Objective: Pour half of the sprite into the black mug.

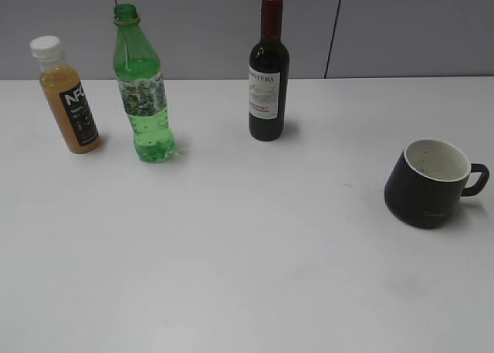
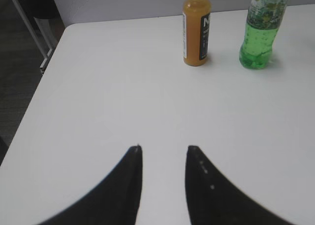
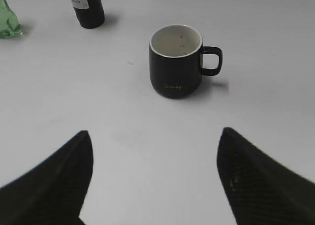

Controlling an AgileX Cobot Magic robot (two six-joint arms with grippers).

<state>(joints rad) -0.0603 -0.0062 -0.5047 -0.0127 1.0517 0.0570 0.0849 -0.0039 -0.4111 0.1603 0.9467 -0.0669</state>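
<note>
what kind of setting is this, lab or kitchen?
Likely a lab or office test bench, not a kitchen. A plain white table stands against grey panel walls, and the only items are staged props: the sprite, a juice bottle, a wine bottle and the black mug.

An orange juice bottle (image 1: pixel 67 94) with a white cap stands at ten o'clock on the white table (image 1: pixel 231 252); a dark wine bottle (image 1: pixel 268 71) stands at twelve.
</note>
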